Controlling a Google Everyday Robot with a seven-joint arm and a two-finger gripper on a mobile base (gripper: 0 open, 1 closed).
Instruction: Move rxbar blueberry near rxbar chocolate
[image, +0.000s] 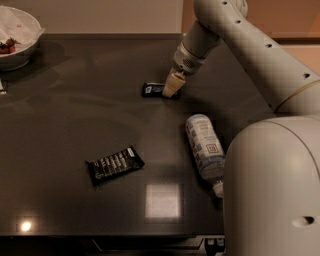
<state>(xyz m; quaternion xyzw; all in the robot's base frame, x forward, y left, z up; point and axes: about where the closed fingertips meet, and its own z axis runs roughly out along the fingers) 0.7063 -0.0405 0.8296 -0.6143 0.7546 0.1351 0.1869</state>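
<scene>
The gripper (171, 85) sits at the right end of the rxbar blueberry (152, 90), mid-worktop (75, 115). Can't tell if it's got hold. Catching just that end, the bar might pivot or slip before reaching the rxbar chocolate (115, 164).

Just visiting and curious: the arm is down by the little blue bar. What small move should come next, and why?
Probably finish closing the pincer and take hold of the rxbar blueberry. The pincer is at that bar's right end, the bar lies flat on the dark table, and the rxbar chocolate lies well away toward the front left.
</scene>
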